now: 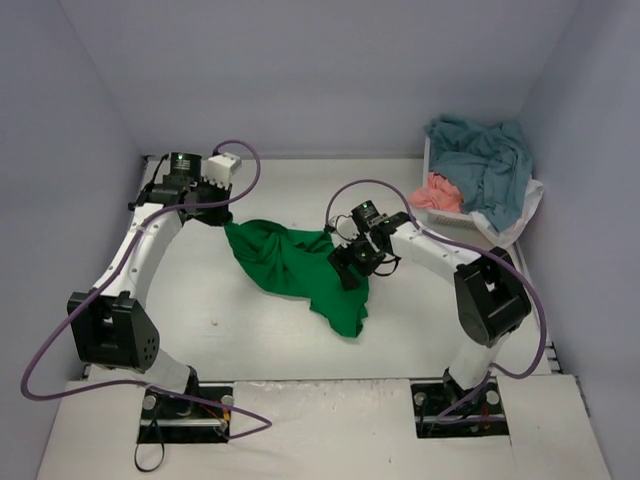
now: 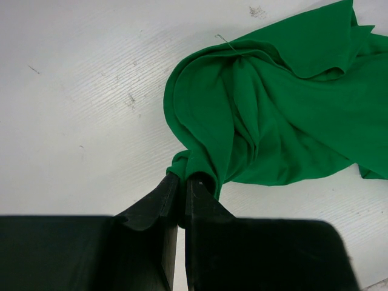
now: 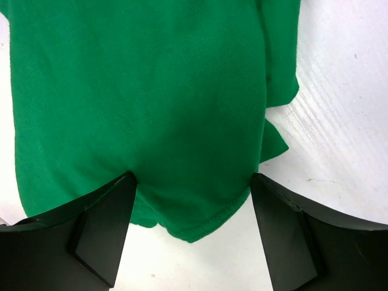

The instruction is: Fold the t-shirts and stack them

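A bright green t-shirt (image 1: pixel 295 262) lies crumpled in the middle of the white table. My left gripper (image 1: pixel 222 220) is shut on a bunched corner at the shirt's left end; in the left wrist view its jaws (image 2: pixel 182 179) pinch the green cloth (image 2: pixel 273 115) tight. My right gripper (image 1: pixel 357 262) stands open over the shirt's right side. In the right wrist view the hemmed edge of the shirt (image 3: pixel 151 91) lies between the spread fingers (image 3: pixel 103 224), and nothing is clamped. More t-shirts, a teal one (image 1: pixel 485 160) and a salmon pink one (image 1: pixel 437 192), are heaped at the back right.
The heap sits in a white basket (image 1: pixel 447 213) against the right wall, with cloth hanging over its right side. Purple cables loop from both arms. Walls close in the table at the back and on both sides.
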`<state>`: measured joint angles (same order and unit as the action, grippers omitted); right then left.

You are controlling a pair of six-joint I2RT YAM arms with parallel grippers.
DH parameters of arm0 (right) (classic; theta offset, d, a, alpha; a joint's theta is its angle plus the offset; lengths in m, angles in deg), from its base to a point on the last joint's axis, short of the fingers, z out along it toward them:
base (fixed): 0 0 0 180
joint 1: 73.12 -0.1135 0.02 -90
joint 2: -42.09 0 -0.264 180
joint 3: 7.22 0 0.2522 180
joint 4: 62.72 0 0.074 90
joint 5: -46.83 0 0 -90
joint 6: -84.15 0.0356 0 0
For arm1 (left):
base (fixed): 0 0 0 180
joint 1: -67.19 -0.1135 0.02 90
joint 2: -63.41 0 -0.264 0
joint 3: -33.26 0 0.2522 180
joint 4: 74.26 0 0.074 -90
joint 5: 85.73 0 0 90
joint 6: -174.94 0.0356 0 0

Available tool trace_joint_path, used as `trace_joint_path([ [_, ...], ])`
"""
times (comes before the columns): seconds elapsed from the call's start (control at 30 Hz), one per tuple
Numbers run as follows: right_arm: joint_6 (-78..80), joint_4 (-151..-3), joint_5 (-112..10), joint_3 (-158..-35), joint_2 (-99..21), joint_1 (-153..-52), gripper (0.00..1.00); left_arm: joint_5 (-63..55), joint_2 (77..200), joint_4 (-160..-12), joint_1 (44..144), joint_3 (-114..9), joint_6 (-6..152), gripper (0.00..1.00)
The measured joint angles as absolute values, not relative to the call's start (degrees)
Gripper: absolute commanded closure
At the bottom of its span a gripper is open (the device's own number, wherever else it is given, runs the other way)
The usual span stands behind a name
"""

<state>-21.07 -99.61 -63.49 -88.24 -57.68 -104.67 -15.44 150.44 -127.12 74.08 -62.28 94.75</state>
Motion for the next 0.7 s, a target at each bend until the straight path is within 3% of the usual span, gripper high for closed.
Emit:
trace_joint_path([
  [0.07, -20.9, -99.6, -63.5, -88.2, -57.7, -104.7, 0.29, -15.4, 150.4, -127.1, 74.1, -62.3, 94.7, 1.00],
  [0.17, -20.9, -99.5, -63.9, -88.1, -57.7, -104.6, 0.46, -15.5, 150.4, -127.1, 74.1, -62.3, 94.7, 1.00],
  [0.2, -21.0, -99.4, -64.4, -87.9, -57.7, -104.6, 0.64, -15.5, 150.4, -127.1, 74.1, -62.3, 94.8, 1.00],
  [0.23, -21.2, -99.4, -64.6, -87.8, -57.7, -104.6, 0.75, -15.5, 150.4, -127.1, 74.1, -62.3, 94.7, 1.00],
  [0.27, -21.2, -99.4, -65.1, -87.7, -57.7, -104.6, 0.95, -15.6, 150.4, -127.1, 74.1, -62.3, 94.7, 1.00],
  [0.3, -21.2, -99.5, -65.3, -87.7, -57.7, -104.7, 1.00, -15.7, 150.4, -127.1, 74.1, -62.3, 94.7, 1.00],
  [0.57, -21.2, -99.9, -64.1, -88.9, -57.7, -104.3, 1.00, -15.8, 150.4, -127.1, 74.1, -62.0, 94.7, 1.00],
  [0.7, -22.5, -101.0, -59.9, -96.1, -58.4, -101.2, 1.00, -15.5, 150.4, -127.0, 74.1, -61.9, 94.7, 1.00],
])
